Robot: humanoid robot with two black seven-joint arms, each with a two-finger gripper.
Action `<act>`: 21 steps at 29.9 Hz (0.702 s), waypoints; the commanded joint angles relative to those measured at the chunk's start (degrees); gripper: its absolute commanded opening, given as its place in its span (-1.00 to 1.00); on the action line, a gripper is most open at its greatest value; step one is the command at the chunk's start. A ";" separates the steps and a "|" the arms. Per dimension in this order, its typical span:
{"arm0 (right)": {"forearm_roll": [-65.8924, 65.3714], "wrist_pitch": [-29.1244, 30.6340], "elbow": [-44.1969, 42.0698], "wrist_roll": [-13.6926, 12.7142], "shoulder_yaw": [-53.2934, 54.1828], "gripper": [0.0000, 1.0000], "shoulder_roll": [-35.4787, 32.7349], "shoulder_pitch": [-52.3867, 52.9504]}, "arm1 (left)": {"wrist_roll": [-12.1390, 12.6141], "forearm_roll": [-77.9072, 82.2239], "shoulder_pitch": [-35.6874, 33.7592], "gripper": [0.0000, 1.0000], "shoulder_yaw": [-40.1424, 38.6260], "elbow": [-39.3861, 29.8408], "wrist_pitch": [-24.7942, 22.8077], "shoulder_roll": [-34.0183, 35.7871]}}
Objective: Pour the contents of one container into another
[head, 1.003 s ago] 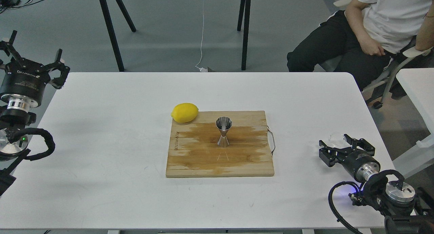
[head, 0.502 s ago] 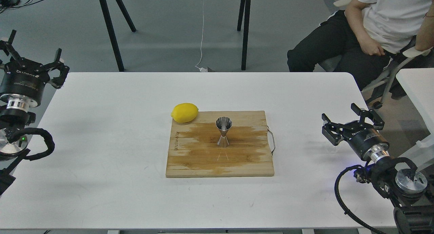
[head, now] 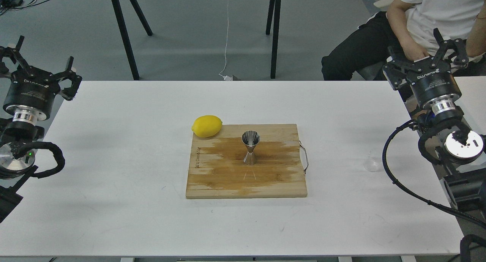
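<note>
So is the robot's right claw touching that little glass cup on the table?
Apart. The head view shows the right gripper open and raised near the table's far right corner, while the glass cup sits alone on the white table, bare tabletop between them.

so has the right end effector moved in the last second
Yes. The right end effector has risen and pulled back from beside the small clear glass cup, past the white table's far right corner.

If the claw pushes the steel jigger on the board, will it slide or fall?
The jigger would probably tip rather than slide: it stands upright, tall, on a small base with a narrow waist. Its polished metal looks slippery to grip. On its side, it may roll in a curve across the wooden board.
</note>
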 commanded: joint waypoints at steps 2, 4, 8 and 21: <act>0.08 0.24 -4.01 -0.61 0.04 1.00 0.02 3.20 | 2.32 0.00 -3.98 1.00 0.56 3.20 -0.04 -2.47; 0.08 0.24 -6.38 -0.61 0.04 1.00 0.37 4.26 | 2.93 0.00 -5.74 1.00 0.65 5.22 -0.13 -3.52; 0.17 0.24 -11.74 -0.70 -0.05 1.00 0.63 5.40 | 4.69 0.17 -9.16 1.00 0.83 10.49 -0.83 -5.81; 0.17 0.24 -14.39 -0.35 -0.05 1.00 0.55 5.76 | 5.93 0.35 -14.97 1.00 2.50 17.19 -1.45 -11.00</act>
